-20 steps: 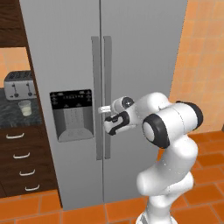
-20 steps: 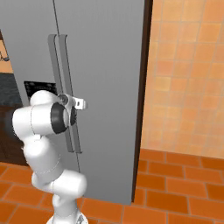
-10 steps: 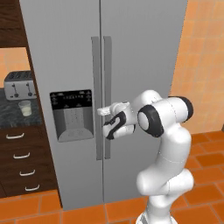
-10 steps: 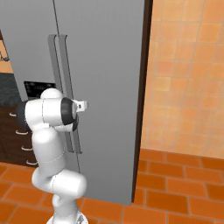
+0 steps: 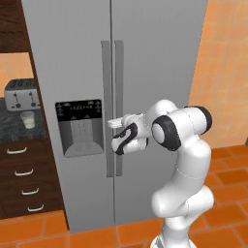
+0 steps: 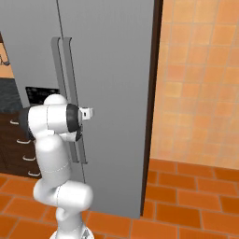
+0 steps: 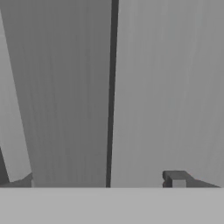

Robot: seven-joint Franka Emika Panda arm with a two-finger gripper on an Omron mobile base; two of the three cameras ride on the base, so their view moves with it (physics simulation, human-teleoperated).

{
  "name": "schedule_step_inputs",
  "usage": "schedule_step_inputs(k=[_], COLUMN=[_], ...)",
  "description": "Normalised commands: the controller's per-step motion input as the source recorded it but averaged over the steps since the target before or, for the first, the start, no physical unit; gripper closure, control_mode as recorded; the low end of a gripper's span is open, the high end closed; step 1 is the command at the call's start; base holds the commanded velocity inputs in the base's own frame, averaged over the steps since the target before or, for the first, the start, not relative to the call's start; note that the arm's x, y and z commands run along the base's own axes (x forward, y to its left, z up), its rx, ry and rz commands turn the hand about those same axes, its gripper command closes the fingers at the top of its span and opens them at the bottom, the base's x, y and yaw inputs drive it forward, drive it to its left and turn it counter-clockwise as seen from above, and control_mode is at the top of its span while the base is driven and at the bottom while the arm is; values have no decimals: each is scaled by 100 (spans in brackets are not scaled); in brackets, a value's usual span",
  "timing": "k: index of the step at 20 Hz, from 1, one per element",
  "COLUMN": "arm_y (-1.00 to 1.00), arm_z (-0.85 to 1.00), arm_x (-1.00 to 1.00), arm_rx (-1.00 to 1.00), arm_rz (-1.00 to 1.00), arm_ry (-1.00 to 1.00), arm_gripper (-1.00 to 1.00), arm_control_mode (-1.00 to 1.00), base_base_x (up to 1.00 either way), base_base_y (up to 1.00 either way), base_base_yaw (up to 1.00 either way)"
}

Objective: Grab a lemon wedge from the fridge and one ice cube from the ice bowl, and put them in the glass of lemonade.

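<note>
The fridge [image 5: 155,58] is tall and grey, and both its doors are shut, so the lemon wedge is hidden. My gripper [image 5: 116,131] is open at mid-height, right up against the right door's long handle [image 5: 118,87]. From the other side my gripper [image 6: 87,112] points at the same handle [image 6: 71,74]. In the hand view the grey door [image 7: 166,87] is very close, and my gripper [image 7: 98,181] stands wide with the right door's handle between its fingertips [image 7: 177,179]. The glass of lemonade [image 5: 27,119] stands on the counter to the left. The ice bowl is out of view.
A silver toaster [image 5: 21,94] stands behind the glass on the dark counter [image 5: 9,127]. Dark drawers [image 5: 24,174] sit below it. A black dispenser panel [image 5: 80,126] is on the left door. An orange tiled wall [image 6: 200,84] is right of the fridge.
My hand has edged slightly left and down toward the door handles, and the elbow has swung in closer. The jaws have stayed open and the fridge doors have not moved.
</note>
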Motion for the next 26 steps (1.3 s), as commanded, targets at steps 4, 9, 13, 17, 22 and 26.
schedule_step_inputs(k=[4, 9, 13, 17, 22, 26], arm_y=[5, -10, -32, -46, -51, -44], arm_z=[-7, 0, 0, 0, 0, 0], arm_x=[72, 13, -11, -35, -43, -57], arm_rx=[0, 0, 0, 0, 0, -1], arm_rz=[-7, -50, -74, -69, -66, -63], arm_ry=[-9, -3, 5, 6, 7, 4], arm_gripper=[100, 100, 100, 100, 100, 100], arm_control_mode=[-100, -100, -100, -100, -100, -100], base_base_x=[0, 0, 0, 0, 0, 0], base_base_y=[0, 0, 0, 0, 0, 0], base_base_yaw=[0, 0, 0, 0, 0, 0])
